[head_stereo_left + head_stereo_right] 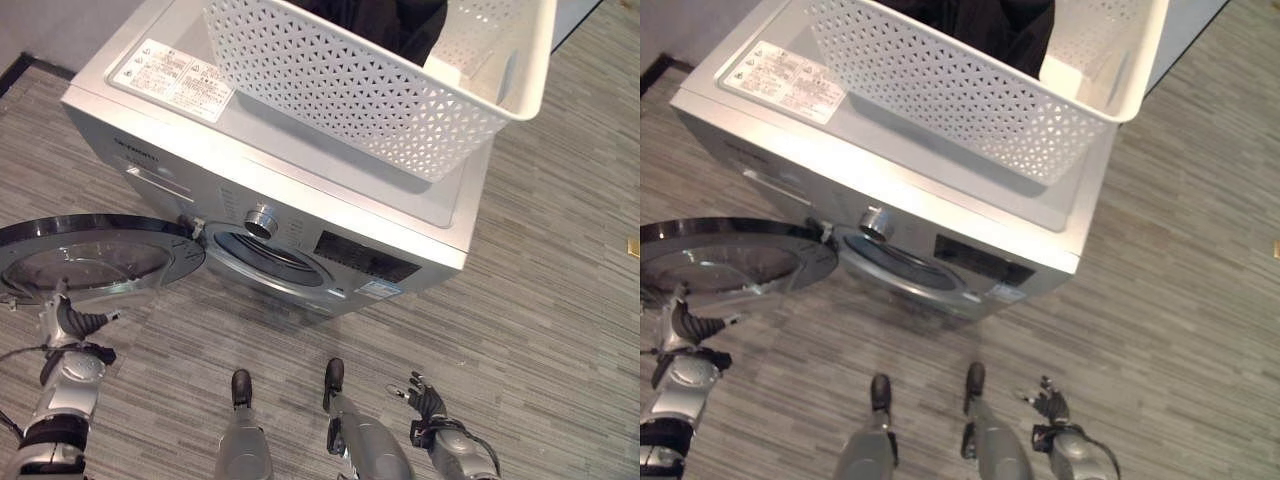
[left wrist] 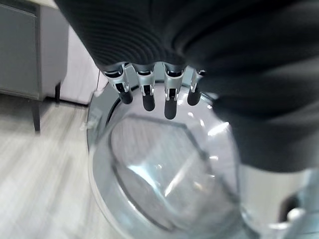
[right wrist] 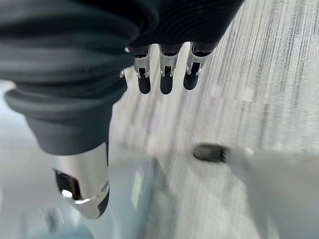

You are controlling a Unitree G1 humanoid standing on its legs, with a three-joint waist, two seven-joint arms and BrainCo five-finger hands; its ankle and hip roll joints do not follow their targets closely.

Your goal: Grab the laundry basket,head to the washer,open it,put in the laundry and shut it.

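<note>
So the basket (image 1: 400, 90) with dark laundry (image 1: 390, 20) sits on top of the washer (image 1: 300, 190), well apart from both hands. Left hand (image 1: 70, 320) hangs relaxed by the swung-open door (image 1: 90, 255); right hand (image 1: 428, 400) hangs loose near the floor.

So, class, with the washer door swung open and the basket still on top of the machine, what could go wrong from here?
1. The basket sits on the washer's top; a careless pull could tip it and spill the dark laundry.
2. The open door sticks out beside the left robot hand; a swinging arm might knock it.
3. The right robot hand hangs low, far from the basket, so the reach up is long.
</note>
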